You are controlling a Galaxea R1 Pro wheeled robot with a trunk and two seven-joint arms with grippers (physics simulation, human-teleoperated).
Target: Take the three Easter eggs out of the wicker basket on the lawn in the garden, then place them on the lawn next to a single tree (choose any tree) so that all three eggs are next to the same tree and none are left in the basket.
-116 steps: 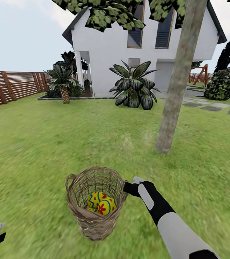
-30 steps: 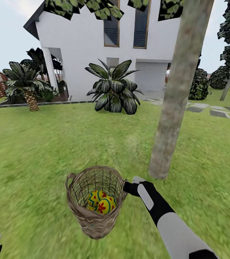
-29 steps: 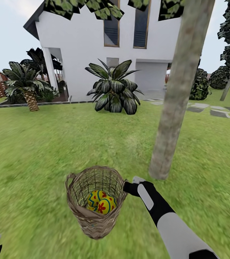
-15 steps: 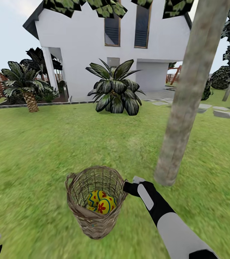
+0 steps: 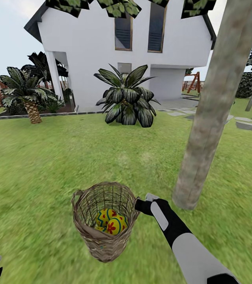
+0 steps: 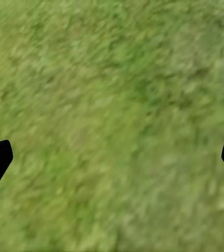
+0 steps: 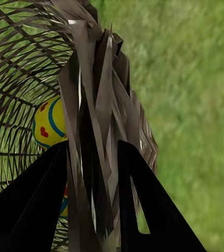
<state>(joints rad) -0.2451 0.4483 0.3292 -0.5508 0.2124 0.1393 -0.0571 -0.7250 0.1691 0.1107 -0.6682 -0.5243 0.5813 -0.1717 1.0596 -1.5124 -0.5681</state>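
Our right gripper (image 7: 93,173) clamps the wicker basket (image 5: 104,221) rim, Easter eggs (image 5: 110,223) inside, near the tree (image 5: 214,106); our left gripper (image 6: 112,157) hangs spread over the lawn (image 6: 112,94).

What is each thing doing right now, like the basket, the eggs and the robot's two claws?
wicker basket: upright, rim pinched by the right claw.
Easter eggs: inside the basket, none out yet.
right claw: shut on the basket's rim.
left claw: open, empty, over grass.
tree: standing just beyond the basket.
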